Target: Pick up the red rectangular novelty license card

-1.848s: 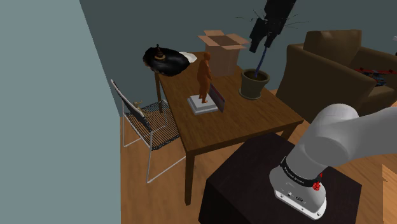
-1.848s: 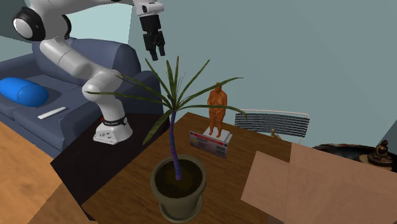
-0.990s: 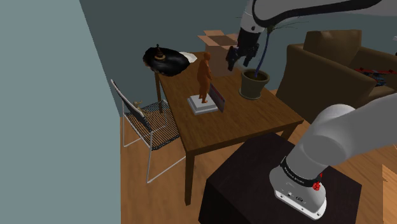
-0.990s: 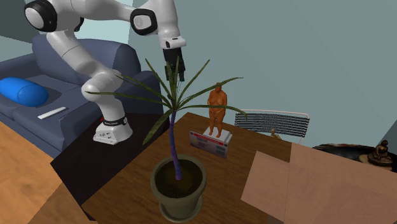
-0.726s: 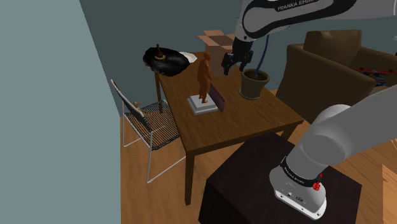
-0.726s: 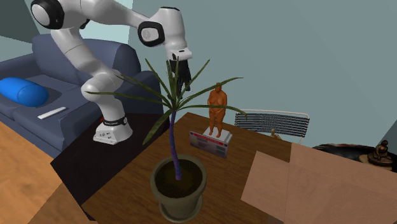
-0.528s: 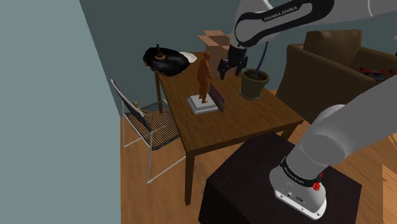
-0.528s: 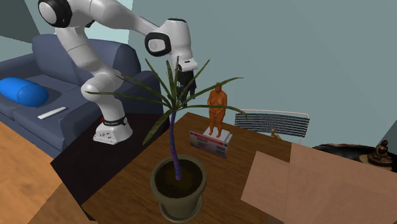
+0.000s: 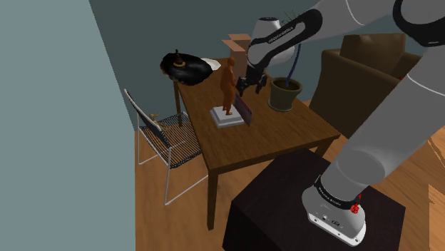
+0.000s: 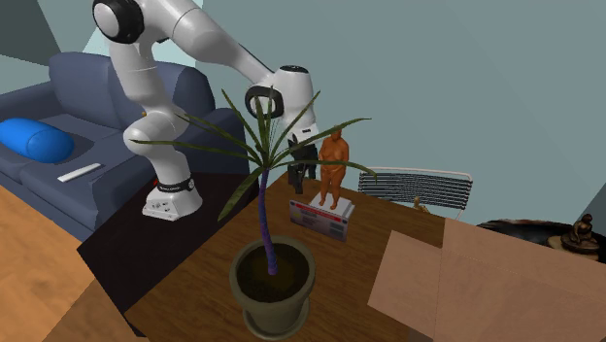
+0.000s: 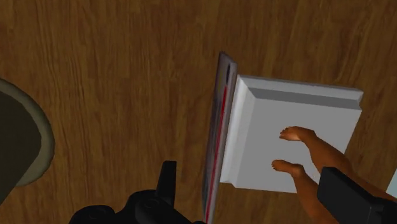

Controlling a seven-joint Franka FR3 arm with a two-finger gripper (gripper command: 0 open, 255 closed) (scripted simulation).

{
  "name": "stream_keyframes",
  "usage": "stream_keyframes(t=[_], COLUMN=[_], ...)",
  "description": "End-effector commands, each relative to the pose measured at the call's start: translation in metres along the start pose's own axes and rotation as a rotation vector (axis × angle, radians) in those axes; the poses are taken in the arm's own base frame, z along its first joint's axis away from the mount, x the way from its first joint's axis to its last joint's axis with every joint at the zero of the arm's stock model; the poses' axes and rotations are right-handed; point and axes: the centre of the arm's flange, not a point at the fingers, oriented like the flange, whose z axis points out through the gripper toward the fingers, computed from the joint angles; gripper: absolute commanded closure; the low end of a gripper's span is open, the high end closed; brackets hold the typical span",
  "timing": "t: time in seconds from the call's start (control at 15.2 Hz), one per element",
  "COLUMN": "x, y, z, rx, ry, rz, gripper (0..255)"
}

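Note:
The license card (image 10: 319, 220) stands on its long edge, leaning against the grey base (image 9: 227, 118) of an orange-brown figurine (image 9: 228, 84) on the wooden table (image 9: 278, 135). Its face shows red and white print in the second exterior view. From the shoulder view, the card (image 9: 244, 110) looks like a dark slanted plate. In the wrist view the card (image 11: 215, 143) is edge-on, a thin strip with a red line. My gripper (image 11: 247, 170) hovers open above it. One finger (image 11: 167, 184) is on the card's table side, the other (image 11: 353, 197) over the figurine's leg. The gripper (image 9: 247, 86) hangs just above the card.
A potted plant (image 10: 272, 282) with long leaves stands close to the card on the side away from the figurine. A cardboard box (image 9: 244, 51) sits at the table's far end. A wire chair (image 9: 160, 135) and a black round object (image 9: 185, 66) flank the table.
The arm has swung down from high above the plant toward the figurine. The gripper now hangs low over the card's upper edge. The card and figurine have not moved.

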Motion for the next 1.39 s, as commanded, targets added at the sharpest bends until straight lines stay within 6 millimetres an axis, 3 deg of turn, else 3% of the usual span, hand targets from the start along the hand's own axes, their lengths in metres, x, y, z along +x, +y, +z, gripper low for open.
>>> stream_keyframes(t=[0.0, 0.53, 0.73, 0.79, 1.32], x=[0.011, 0.013, 0.013, 0.013, 0.013], y=[0.003, 0.004, 0.004, 0.005, 0.005], z=[0.023, 0.071, 0.074, 0.074, 0.074], rx=[-0.002, -0.004, -0.004, -0.004, -0.004], ry=[-0.003, -0.004, -0.004, -0.004, -0.004], rz=[0.024, 0.035, 0.035, 0.035, 0.035], gripper=[0, 0, 0, 255, 255])
